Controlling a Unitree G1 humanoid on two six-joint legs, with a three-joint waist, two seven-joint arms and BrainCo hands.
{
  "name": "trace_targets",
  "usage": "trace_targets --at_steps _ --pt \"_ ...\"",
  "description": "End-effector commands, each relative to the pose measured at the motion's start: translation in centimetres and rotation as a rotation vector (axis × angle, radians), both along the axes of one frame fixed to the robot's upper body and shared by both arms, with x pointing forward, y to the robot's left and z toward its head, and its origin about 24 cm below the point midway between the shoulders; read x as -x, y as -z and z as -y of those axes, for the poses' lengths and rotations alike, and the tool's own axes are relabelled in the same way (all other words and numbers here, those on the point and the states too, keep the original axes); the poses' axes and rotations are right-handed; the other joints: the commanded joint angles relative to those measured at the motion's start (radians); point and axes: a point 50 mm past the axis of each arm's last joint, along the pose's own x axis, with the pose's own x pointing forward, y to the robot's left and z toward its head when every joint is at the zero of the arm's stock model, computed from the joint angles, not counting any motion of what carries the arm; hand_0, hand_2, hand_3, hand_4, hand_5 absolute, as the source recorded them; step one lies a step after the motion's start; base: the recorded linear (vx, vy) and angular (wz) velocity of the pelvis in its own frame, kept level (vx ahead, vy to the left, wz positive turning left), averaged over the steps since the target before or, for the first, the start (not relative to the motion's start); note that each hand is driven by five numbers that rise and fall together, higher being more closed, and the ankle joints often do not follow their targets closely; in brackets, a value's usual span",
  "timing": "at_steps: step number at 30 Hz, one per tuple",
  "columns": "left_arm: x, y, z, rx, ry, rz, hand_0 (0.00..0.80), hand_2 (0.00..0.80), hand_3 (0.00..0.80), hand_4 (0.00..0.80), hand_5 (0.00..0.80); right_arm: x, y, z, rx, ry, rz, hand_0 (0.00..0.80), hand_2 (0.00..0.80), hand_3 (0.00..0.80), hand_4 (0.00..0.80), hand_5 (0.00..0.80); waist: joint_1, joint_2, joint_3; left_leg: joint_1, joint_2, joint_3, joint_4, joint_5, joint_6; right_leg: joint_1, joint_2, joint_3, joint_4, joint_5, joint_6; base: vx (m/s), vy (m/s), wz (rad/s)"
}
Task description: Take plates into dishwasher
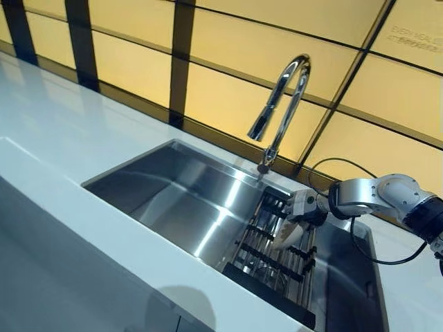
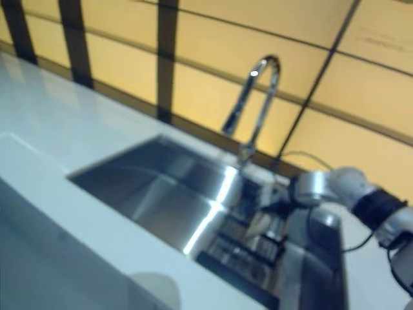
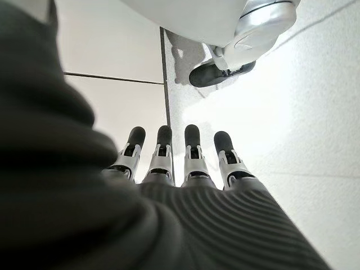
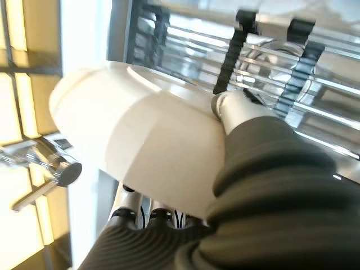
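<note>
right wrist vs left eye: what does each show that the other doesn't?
Only the right wrist view shows the white plate up close, clamped between the right hand's thumb and fingers.

The left eye view shows more of the steel sink, the white counter and the yellow panelled wall.

Both show the faucet, the drying rack in the sink, and the hand over that rack.
</note>
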Motion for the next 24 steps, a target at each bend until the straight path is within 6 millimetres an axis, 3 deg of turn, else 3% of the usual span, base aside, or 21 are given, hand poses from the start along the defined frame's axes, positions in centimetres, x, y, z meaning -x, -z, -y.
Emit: trace_targets --at_steps 1,8,9,11,12,14,16,19,22,24 --pt "1.4 0.7 0.4 0.004 0.014 -0.044 0.000 0.000 0.000 0.000 0.000 -0.1 -4.3 2.4 -0.137 0.097 0.180 0.800 0.800 0.800 0.800 0.800 -0.031 -0.013 -0.053 -0.015 -0.046 0.062 -0.003 -0.075 0.059 0.034 -0.043 -0.003 0.013 -0.032 0.102 -0.025 0.154 -0.32" --pt "1.7 1.0 0.4 0.017 -0.023 -0.037 0.000 0.000 0.000 0.000 0.000 0.7 -9.3 4.3 -0.659 0.156 0.433 0.800 0.800 0.800 0.800 0.800 -0.090 0.020 -0.056 0.006 -0.057 0.099 0.003 -0.092 0.086 -0.016 -0.074 0.059 0.087 -0.023 0.131 -0.029 0.163 -0.30" --pt "1.6 1.0 0.7 0.032 -0.028 -0.027 0.000 0.000 0.000 0.000 0.000 1.2 -10.4 5.2 -0.814 0.171 0.488 0.800 0.800 0.800 0.800 0.800 -0.106 0.037 -0.052 0.007 -0.060 0.102 0.011 -0.094 0.092 -0.031 -0.082 0.075 0.111 -0.022 0.137 -0.018 0.153 -0.21" --pt "1.4 1.0 0.9 0.036 -0.027 -0.022 0.000 0.000 0.000 0.000 0.000 1.6 -10.9 5.9 -0.938 0.180 0.511 0.800 0.800 0.800 0.800 0.800 -0.113 0.044 -0.048 0.009 -0.062 0.103 0.015 -0.098 0.095 -0.038 -0.087 0.084 0.126 -0.023 0.140 0.000 0.178 -0.17" --pt "1.5 1.2 1.2 0.045 -0.024 -0.021 0.000 0.000 0.000 0.000 0.000 2.3 -12.0 6.5 -1.108 0.165 0.560 0.800 0.800 0.800 0.800 0.800 -0.127 0.061 -0.041 0.014 -0.067 0.100 0.020 -0.101 0.098 -0.053 -0.092 0.094 0.144 -0.017 0.146 0.039 0.195 -0.20" --pt "1.7 1.2 1.3 0.045 -0.015 -0.024 0.000 0.000 0.000 0.000 0.000 2.9 -12.5 7.1 -1.226 0.148 0.591 0.800 0.800 0.800 0.800 0.800 -0.131 0.066 -0.038 0.017 -0.069 0.099 0.021 -0.103 0.100 -0.060 -0.093 0.100 0.149 -0.012 0.149 0.048 0.128 -0.16" --pt "2.3 1.5 1.5 0.051 -0.008 -0.040 0.000 0.000 0.000 0.000 0.000 4.2 -13.8 7.6 -1.488 0.081 0.638 0.800 0.800 0.800 0.800 0.800 -0.148 0.082 -0.035 0.022 -0.073 0.100 0.020 -0.109 0.102 -0.070 -0.096 0.109 0.148 -0.003 0.154 0.067 0.121 -0.15" --pt "2.9 1.8 1.6 0.056 -0.016 -0.060 0.000 0.000 0.000 0.000 0.000 6.0 -13.8 7.7 -1.781 -0.031 0.657 0.800 0.800 0.800 0.800 0.800 -0.165 0.097 -0.036 0.028 -0.081 0.099 0.012 -0.122 0.107 -0.085 -0.096 0.124 0.130 0.017 0.160 0.073 0.103 -0.25" --pt "3.6 1.9 1.4 0.054 -0.022 -0.081 0.000 0.000 0.000 0.000 0.000 7.6 -13.5 7.5 -1.995 -0.138 0.634 0.800 0.800 0.800 0.800 0.800 -0.170 0.104 -0.036 0.030 -0.087 0.112 0.009 -0.137 0.113 -0.099 -0.111 0.104 0.110 0.036 0.165 0.034 0.037 -0.34" --pt "4.3 2.0 1.3 0.053 -0.047 -0.089 0.000 0.000 0.000 0.000 0.000 8.5 -13.5 7.0 -2.071 -0.229 0.637 0.800 0.800 0.800 0.800 0.800 -0.153 0.109 -0.030 0.034 -0.078 0.156 0.011 -0.143 0.109 -0.106 -0.150 0.004 0.126 0.062 0.171 -0.037 -0.017 -0.60"
